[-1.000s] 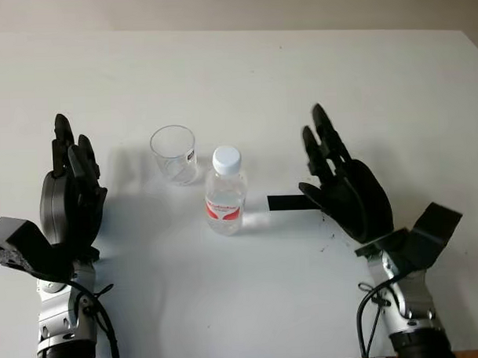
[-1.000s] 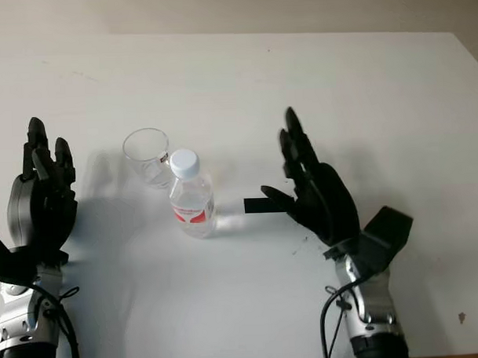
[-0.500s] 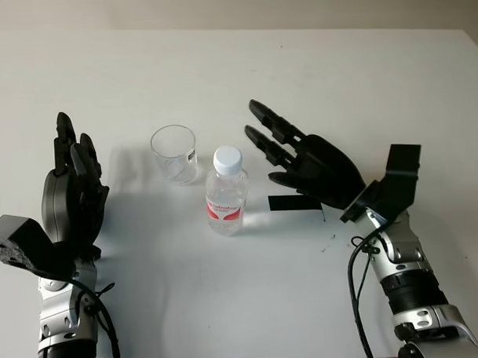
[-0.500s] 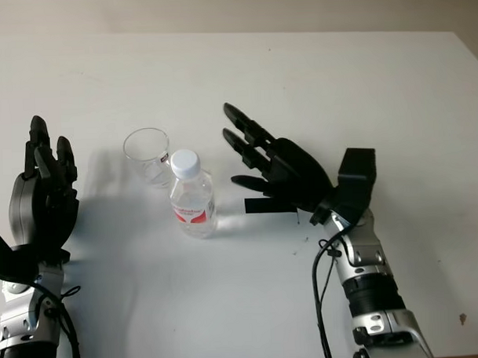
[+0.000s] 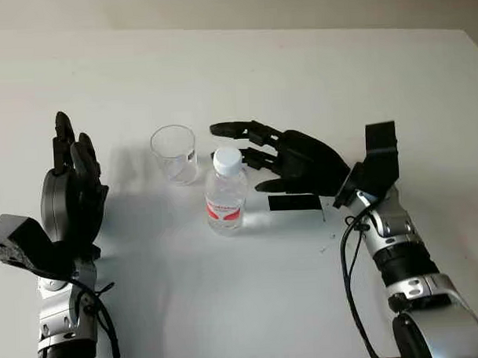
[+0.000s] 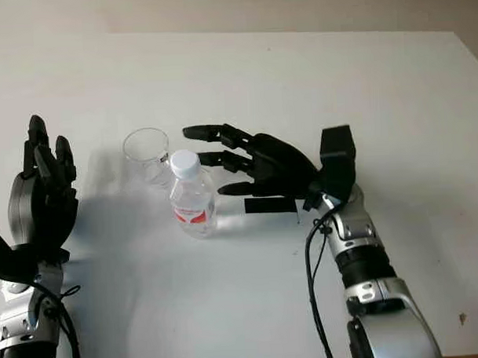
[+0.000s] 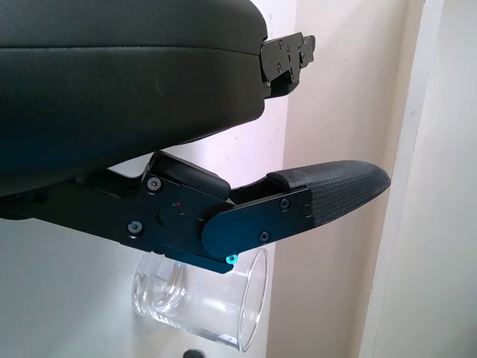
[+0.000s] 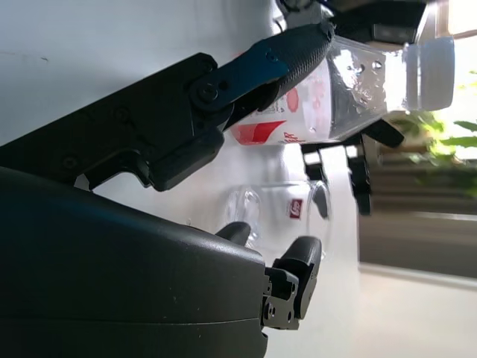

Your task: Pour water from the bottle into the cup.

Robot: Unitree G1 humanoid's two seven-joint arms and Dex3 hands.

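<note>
The bottle (image 5: 225, 191) stands upright near the middle of the bench (image 5: 298, 75), a small clear plastic one with a white cap (image 5: 227, 159) on and a red-and-white label around its waist; how much water it holds cannot be told. Just beside it, toward the robot's left and a little farther back, stands the cup (image 5: 174, 153), clear, upright and apparently empty. The bottle will likely be light and thin-walled, so it may give under a hard squeeze and its smooth skin may slip; the cup looks lighter yet and easy to knock over. The sound place to take hold is the labelled midsection, below the shoulder, with fingers on one side and thumb on the other. With the cap in place, no water can be poured until it comes off. The right hand (image 5: 281, 158) is open and holds nothing: it reaches in from the right, fingers (image 5: 236, 130) extended past the cap at neck height, close to the bottle but with no contact I can make out. A black strip (image 5: 295, 201) lies on the bench under that hand. The left hand (image 5: 70, 189) is open too, upright at the bench's left side, well apart from the cup.
</note>
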